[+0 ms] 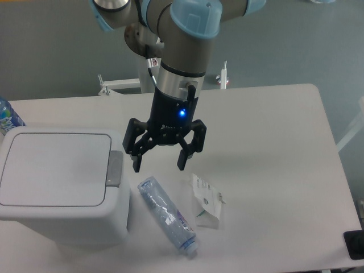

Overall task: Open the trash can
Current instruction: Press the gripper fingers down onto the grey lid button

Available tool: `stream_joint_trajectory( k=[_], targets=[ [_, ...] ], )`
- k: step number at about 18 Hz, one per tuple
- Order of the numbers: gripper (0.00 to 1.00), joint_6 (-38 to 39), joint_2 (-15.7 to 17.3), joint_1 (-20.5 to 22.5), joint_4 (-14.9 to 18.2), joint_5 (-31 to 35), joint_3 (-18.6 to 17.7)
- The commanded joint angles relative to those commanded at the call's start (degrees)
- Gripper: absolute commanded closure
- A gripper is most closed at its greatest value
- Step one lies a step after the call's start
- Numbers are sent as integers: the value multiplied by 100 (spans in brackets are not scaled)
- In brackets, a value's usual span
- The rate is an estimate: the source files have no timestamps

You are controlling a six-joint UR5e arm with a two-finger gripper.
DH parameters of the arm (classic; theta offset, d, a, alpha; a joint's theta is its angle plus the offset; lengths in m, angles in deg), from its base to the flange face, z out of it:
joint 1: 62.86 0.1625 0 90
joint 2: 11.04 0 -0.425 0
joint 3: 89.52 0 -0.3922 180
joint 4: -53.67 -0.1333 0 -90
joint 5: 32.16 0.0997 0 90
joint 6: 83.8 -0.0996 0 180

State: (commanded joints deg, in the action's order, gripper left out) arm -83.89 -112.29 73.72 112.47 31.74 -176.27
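Observation:
The trash can is a large boxy white bin at the left of the table. Its flat white lid lies closed. A grey push-button tab sits at the lid's right edge. My gripper hangs open and empty above the table, just right of the tab and apart from it. Its left fingertip is a short way from the tab.
A crushed clear plastic bottle lies on the table below the gripper. A small white packet lies to its right. A blue-labelled bottle stands behind the bin at the left edge. A dark object sits at the lower right corner.

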Motion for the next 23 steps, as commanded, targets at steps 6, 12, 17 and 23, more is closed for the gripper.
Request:
stream_joint_trajectory(
  k=[6,12,17,23],
  targets=[
    [0,44,-9,-26,-9,0,-44],
    [0,150,-9,-123,-44,18,-79],
    [0,159,-9,-132,-44,26,-114],
    [0,150,-18,-141,-44,35,-115]
  ],
)
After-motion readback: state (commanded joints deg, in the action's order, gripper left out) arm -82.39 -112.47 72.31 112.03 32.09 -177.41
